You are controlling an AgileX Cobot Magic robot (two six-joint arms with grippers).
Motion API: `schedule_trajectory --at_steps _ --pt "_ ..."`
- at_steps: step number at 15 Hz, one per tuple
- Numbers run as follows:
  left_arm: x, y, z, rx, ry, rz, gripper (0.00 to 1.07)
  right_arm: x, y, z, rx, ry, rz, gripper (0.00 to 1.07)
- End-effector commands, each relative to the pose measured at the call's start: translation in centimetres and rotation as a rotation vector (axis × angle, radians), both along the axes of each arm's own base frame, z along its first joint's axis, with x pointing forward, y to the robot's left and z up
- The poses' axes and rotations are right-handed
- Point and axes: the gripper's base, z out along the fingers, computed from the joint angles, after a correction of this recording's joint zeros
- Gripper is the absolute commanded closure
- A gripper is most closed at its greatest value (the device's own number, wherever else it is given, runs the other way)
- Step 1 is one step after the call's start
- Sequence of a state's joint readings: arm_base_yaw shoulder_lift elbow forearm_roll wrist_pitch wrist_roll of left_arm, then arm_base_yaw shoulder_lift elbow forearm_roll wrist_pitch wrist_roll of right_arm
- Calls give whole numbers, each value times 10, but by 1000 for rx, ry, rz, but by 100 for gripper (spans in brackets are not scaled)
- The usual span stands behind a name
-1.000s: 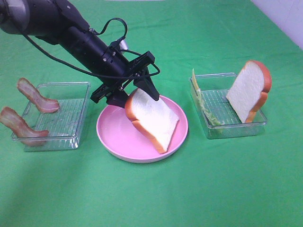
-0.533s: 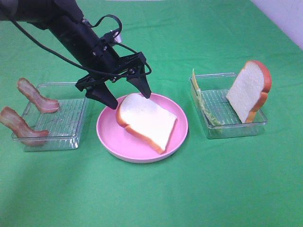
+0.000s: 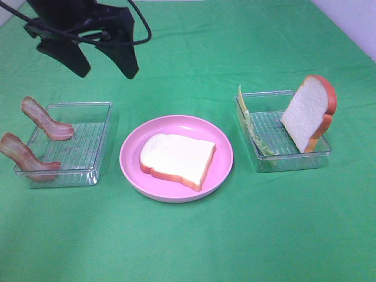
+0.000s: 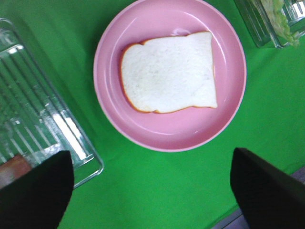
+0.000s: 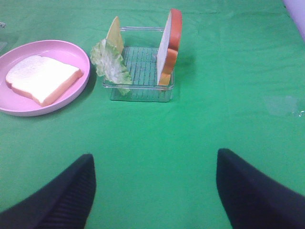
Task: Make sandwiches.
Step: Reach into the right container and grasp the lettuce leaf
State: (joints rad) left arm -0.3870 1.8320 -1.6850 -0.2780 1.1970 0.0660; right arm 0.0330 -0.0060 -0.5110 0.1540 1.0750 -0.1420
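Observation:
One bread slice [image 3: 176, 160] lies flat on the pink plate [image 3: 170, 126]; it also shows in the left wrist view [image 4: 169, 71] and the right wrist view [image 5: 40, 76]. My left gripper [image 3: 100, 61] is open and empty, high above and behind-left of the plate. A second bread slice [image 3: 308, 111] stands on edge in the right clear tray [image 3: 294, 161], with a yellow cheese slice [image 3: 241, 98] and lettuce [image 3: 255, 138]. Two bacon strips [image 3: 44, 117] [image 3: 23, 154] lean on the left clear tray [image 3: 76, 144]. My right gripper [image 5: 155, 191] is open and empty, over the cloth in front of the right tray [image 5: 138, 90].
A green cloth [image 3: 188, 241] covers the whole table. The left tray sits left of the plate and the right tray right of it, each a short gap away. A pale wall edge [image 3: 352, 17] shows at the back right.
My left gripper let go of the bread slice, which dropped from tilted to flat on the plate. The gripper rose and pulled back to the left.

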Motion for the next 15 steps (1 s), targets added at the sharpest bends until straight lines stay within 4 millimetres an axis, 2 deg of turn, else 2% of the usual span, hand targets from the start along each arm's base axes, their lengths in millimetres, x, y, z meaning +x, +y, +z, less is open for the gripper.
schedule_trajectory --at_steps 1,3,4,5,6,8,9,15 --pt "-23 15 31 76 -31 -16 22 -1 0 0 -3 -22 7 39" --pt "-37 27 56 98 -106 52 22 -1 0 0 -3 -22 7 39" --pt "-42 30 62 98 -122 65 22 -1 0 0 -3 -22 7 39" --pt "-68 42 78 87 -161 76 22 -1 0 0 -3 -22 7 39" --pt "-80 47 80 85 -165 77 22 -1 0 0 -3 -22 7 39" --pt "-112 59 74 87 -143 75 22 -1 0 0 -3 -22 7 39" --pt "-121 63 71 88 -136 74 22 -1 0 0 -3 -22 7 39" --pt "-232 108 33 80 -140 89 22 -1 0 0 -3 -22 7 39"
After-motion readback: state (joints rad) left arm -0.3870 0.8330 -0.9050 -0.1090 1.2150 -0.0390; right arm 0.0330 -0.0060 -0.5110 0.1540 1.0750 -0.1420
